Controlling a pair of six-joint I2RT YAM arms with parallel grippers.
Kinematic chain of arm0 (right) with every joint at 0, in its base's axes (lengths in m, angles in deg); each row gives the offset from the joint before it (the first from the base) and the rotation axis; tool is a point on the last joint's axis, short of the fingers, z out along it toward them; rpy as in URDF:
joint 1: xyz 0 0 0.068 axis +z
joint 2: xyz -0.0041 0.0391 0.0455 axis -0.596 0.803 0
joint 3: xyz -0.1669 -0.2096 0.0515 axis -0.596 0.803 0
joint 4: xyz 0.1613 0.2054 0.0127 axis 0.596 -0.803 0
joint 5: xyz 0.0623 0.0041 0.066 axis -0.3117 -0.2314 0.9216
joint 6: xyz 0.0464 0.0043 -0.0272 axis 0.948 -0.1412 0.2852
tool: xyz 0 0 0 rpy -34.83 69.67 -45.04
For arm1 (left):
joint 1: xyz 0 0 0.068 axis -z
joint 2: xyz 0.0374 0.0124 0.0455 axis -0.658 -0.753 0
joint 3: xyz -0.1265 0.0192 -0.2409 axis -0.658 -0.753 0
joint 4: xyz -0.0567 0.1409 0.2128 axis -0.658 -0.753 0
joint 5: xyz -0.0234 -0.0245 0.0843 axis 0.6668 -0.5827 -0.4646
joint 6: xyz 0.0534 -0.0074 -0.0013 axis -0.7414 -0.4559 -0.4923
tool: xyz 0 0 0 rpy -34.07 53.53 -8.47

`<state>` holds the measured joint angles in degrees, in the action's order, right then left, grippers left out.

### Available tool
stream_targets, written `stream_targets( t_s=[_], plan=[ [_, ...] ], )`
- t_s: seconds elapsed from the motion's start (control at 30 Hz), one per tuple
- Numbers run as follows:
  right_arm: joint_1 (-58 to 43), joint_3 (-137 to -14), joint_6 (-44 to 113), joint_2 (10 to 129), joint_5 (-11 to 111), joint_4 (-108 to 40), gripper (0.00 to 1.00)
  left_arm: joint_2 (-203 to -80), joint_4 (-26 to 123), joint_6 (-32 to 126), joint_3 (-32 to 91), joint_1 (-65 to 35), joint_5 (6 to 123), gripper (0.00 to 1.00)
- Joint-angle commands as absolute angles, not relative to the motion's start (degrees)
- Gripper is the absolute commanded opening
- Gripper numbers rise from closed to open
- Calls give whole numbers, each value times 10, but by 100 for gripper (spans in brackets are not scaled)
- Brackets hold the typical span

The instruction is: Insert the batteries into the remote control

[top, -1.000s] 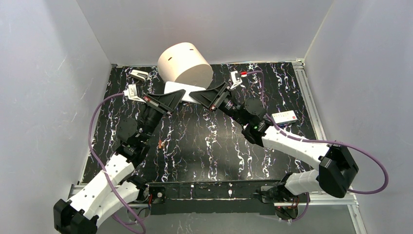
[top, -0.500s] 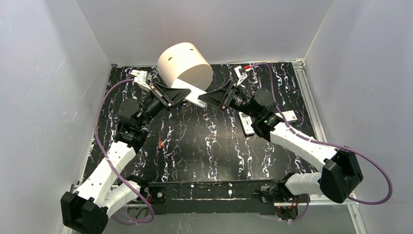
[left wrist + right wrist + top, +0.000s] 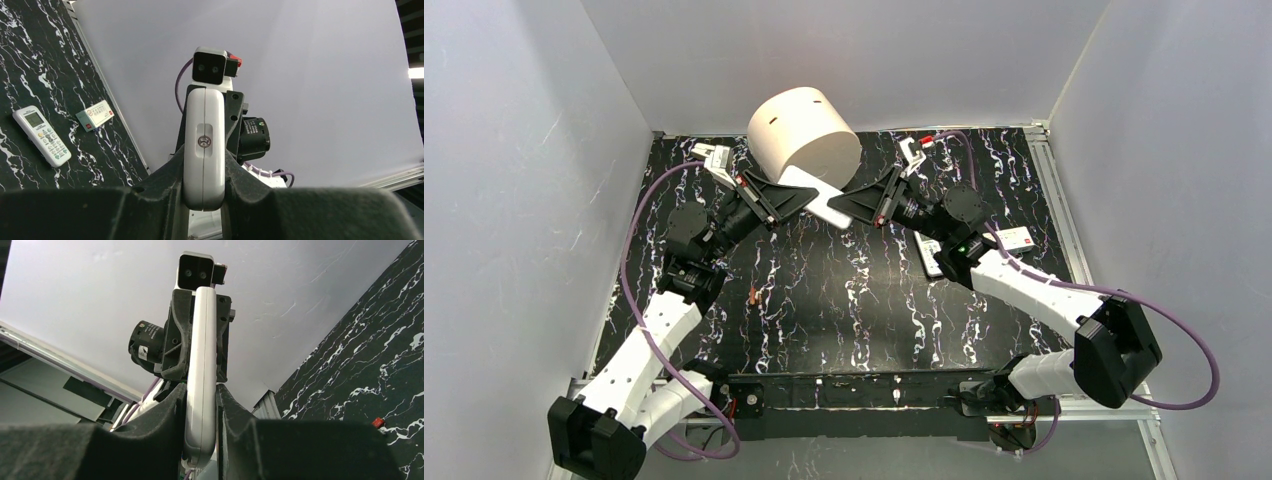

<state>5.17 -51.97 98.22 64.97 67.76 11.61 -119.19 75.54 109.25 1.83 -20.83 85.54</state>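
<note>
Black marbled counter lies below. The remote control hangs above its far edge, clamped by the left end effector and, it seems, by the right end effector too. It looks light, stiff and smooth, so the long edges are the place to hold. One orange battery lies nearer the left edge.

Table black, white marble veining. Walls pale grey. Cylinder cream. Remote white, grey screw. Second remote white, grey buttons, greenish screen. Box pale, red mark. Battery orange-red. Cables purple. Arms white shells, black joints. Camera white, dark lenses.
</note>
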Motion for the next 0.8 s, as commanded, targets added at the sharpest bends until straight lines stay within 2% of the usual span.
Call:
stream_targets(
  t_s=[0.0,0.2,0.33,0.47,0.57,0.67,0.77],
  plan=[
    [48,-483,964,636,699,216,18,-1172,788,1129,46,-222,831,0],
    [44,-470,940,630,739,264,18,-1172,856,1210,25,-245,800,0],
    [43,-479,916,625,736,225,19,-1173,894,1231,5,-256,787,0],
    [43,-501,893,627,697,120,23,-1183,900,1235,-2,-257,800,0],
    [43,-518,903,636,656,33,28,-1182,902,1223,-11,-257,802,0],
    [43,-538,951,658,626,-50,42,-1191,902,1222,-17,-257,814,0],
    [43,-542,984,677,643,-49,51,-1199,902,1232,-35,-257,816,0]
  ],
)
